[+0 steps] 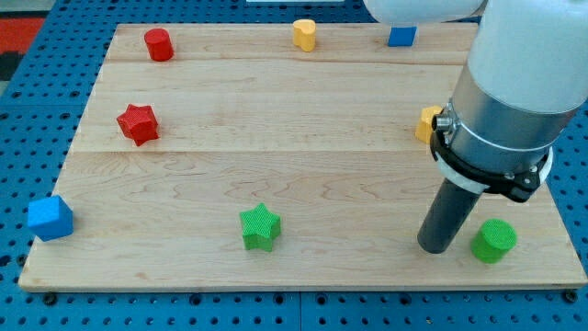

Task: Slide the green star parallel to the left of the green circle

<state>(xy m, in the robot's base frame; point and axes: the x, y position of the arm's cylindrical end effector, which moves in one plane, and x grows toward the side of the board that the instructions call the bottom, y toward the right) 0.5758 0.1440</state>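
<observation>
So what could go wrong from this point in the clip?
1. My tip sits just left of the green circle, far right of the green star; a careless sweep could knock the circle, which lies close to the board's bottom-right corner.
2. The star lies near the bottom edge, so a push angled downward might slide it off.
3. The arm hides most of the yellow block, so contact there would go unseen.

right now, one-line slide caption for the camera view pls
My tip rests just left of the green circle, with the green star farther left on the wooden board.
</observation>
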